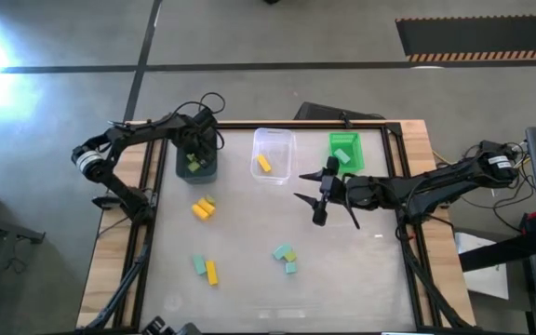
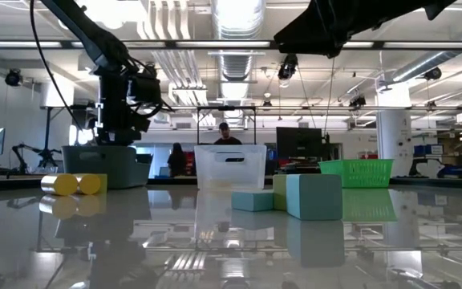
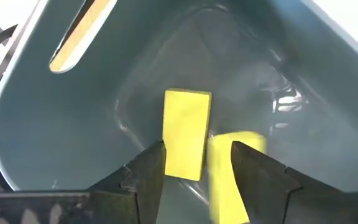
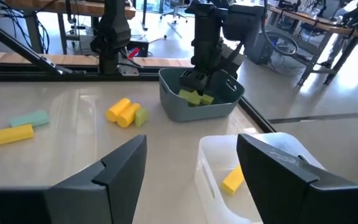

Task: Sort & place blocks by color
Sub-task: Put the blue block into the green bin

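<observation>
Hovering inside the grey bin (image 1: 197,170), the left gripper (image 3: 197,163) stands partly open, a yellow-green block (image 3: 186,134) between its fingers; grip unclear. Lifting early could drag it back out. The right gripper (image 1: 321,197) waits partly open, empty, mid-table.

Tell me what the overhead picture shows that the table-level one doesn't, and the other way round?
Only the overhead view shows inside the bins: yellow-green blocks in the dark teal bin, a yellow block in the clear bin, a pale block in the green bin. It also shows the right gripper open over the table. Only the table-level view shows the room behind, with people and monitors. Both show the left arm at the teal bin, all three bins and loose blocks.
</observation>
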Robot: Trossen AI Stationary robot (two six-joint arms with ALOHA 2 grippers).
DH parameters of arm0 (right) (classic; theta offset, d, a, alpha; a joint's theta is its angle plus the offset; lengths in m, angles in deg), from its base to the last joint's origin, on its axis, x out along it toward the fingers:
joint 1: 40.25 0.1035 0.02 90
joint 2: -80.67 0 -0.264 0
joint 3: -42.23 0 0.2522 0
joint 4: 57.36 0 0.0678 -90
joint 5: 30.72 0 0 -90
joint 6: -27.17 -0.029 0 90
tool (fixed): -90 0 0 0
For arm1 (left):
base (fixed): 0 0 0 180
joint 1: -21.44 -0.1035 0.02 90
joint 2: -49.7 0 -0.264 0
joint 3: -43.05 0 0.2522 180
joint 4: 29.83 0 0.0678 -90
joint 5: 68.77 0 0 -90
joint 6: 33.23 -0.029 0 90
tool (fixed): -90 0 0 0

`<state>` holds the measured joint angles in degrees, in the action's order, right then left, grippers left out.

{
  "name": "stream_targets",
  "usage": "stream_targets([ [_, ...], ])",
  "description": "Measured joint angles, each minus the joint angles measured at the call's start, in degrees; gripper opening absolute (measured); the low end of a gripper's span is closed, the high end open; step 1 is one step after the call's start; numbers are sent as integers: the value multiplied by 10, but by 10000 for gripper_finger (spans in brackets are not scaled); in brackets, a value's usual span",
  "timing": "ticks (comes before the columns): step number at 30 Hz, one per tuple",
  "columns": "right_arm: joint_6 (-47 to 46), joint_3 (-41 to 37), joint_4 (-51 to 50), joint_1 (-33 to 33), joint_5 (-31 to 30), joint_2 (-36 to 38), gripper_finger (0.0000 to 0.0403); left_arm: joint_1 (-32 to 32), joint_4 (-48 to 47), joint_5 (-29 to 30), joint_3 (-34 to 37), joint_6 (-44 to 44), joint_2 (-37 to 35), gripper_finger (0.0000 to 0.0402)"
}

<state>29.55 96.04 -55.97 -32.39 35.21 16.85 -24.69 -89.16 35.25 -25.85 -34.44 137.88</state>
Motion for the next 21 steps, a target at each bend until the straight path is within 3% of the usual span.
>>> stream_targets([
  [9, -85, 1, -40, 0, 10, 0, 240, 38, 1, 0, -6, -7, -76, 170],
  [13, -130, 11, -88, 2, 55, 0, 240, 92, 26, 0, -3, 1, -145, 170],
  [21, -175, 37, -170, 9, 95, 0, 240, 239, 191, -1, 37, 39, -273, 171],
])
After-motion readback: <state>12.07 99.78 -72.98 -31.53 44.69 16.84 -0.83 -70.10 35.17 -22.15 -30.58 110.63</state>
